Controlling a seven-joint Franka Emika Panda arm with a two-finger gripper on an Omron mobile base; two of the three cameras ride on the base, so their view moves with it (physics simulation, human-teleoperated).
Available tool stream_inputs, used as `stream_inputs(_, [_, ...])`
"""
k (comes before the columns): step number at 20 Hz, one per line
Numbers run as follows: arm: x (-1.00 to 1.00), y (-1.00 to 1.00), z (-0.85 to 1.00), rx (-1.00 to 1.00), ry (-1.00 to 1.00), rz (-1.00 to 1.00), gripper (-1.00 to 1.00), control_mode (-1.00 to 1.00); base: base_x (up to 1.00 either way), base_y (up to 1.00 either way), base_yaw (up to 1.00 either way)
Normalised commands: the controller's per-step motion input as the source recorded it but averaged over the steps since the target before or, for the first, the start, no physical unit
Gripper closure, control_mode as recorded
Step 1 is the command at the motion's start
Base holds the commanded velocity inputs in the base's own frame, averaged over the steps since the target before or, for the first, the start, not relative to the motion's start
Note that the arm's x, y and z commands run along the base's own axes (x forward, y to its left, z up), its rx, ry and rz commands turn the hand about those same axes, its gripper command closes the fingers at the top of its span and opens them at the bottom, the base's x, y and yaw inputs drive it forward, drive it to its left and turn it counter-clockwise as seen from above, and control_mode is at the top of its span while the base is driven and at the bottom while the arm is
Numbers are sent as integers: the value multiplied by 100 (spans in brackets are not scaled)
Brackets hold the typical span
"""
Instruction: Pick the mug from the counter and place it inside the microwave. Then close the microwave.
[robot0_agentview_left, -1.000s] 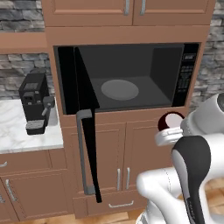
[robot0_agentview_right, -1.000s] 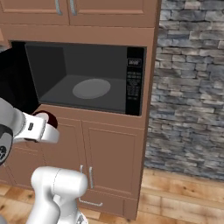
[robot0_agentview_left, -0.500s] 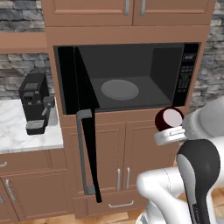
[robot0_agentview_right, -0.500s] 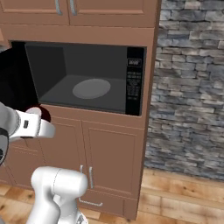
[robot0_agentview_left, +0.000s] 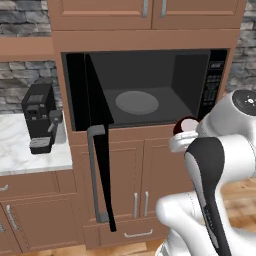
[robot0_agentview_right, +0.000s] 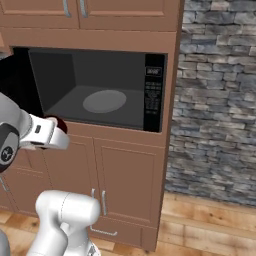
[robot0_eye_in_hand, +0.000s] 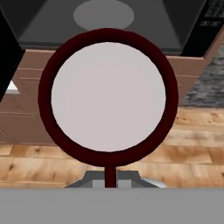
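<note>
The dark red mug (robot0_eye_in_hand: 108, 96) faces the hand camera with its pale inside, its handle pointing down between the fingertips. My gripper (robot0_eye_in_hand: 110, 176) is shut on the mug. In the left base view the mug (robot0_agentview_left: 184, 125) hangs just below the lower right corner of the microwave (robot0_agentview_left: 150, 65) opening, in front of the cabinet. From the right it shows as a red edge, the mug (robot0_agentview_right: 61, 124), beside the white hand. The microwave door (robot0_agentview_left: 97, 150) stands wide open to the left. The grey turntable (robot0_agentview_left: 136, 102) lies bare inside. The marble counter (robot0_agentview_left: 20, 155) is at the far left.
A black coffee machine (robot0_agentview_left: 40, 117) stands on the counter beside the open door. The door's long grey bar handle (robot0_agentview_left: 94, 172) juts out toward me. Brown cabinets (robot0_agentview_right: 125, 180) sit under the microwave, and a stone wall (robot0_agentview_right: 220, 100) is to the right.
The hand has lifted the mug a little and carried it leftward, closer to the microwave opening. The door and everything else stay put.
</note>
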Motion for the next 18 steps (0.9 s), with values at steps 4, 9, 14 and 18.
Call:
stream_inputs(4, [14, 0, 0, 5, -3, -11, 100, -100, 0, 0, 0])
stream_inputs(9, [5, 0, 0, 4, -11, -9, 100, -100, 0, 0, 0])
stream_inputs(14, [5, 0, 1, 4, -9, 0, 100, -100, 0, 0, 0])
stream_inputs(18, [-1, 0, 18, 5, -4, 5, 100, -100, 0, 0, 0])
